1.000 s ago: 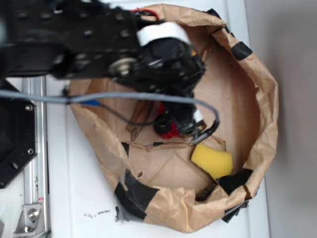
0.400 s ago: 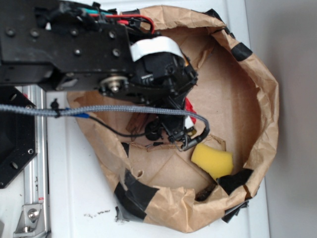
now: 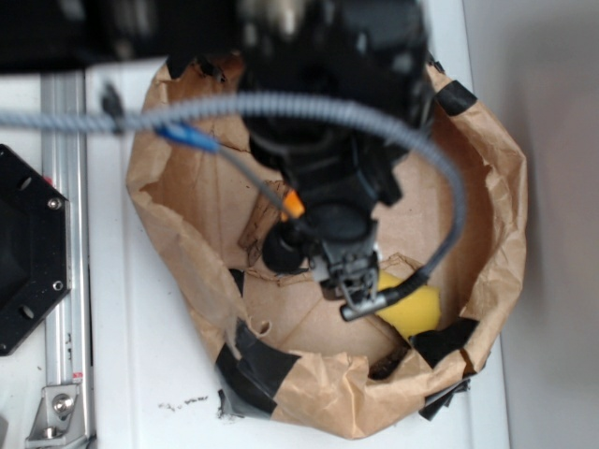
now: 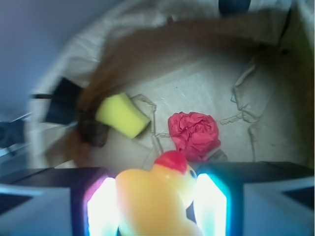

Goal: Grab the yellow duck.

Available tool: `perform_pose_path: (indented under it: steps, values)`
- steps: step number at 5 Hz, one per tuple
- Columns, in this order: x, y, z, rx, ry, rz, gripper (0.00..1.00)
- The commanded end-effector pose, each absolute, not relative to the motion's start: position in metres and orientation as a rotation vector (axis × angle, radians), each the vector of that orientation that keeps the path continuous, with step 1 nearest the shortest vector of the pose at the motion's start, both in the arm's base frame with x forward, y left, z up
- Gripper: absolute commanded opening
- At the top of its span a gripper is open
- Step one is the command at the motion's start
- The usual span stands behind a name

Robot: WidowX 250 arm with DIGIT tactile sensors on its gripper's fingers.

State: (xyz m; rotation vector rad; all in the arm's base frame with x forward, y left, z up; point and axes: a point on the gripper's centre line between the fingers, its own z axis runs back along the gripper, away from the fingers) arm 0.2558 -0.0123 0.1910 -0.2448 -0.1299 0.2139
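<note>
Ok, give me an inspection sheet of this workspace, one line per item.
Surface: white table, dark specks near its front edge.
Job's things: duck between the fingers, red part of its head up.
Clutter: yellow sponge and red cloth ball lying apart on the floor of the paper bag.
Grippers: gripper shut on the duck, above the bag floor.
Cables: grey braided cable looping across the arm; a thinner dark wire under it.
Surroundings: black tape patches on the bag rim, metal rail and black plate at left.
</note>
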Motion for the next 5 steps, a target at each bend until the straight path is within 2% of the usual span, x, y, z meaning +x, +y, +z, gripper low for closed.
perform_pose_path:
  steps: [1, 2, 4, 5]
  values:
    - [0.258, -0.005, 0.213, -0.181, -0.169, 0.116, 0.0]
    - [0.263, 0.0, 0.199, -0.155, -0.159, 0.132, 0.0]
    - [0.265, 0.002, 0.198, -0.162, -0.153, 0.142, 0.0]
    - [0.264, -0.002, 0.191, -0.129, -0.155, 0.149, 0.0]
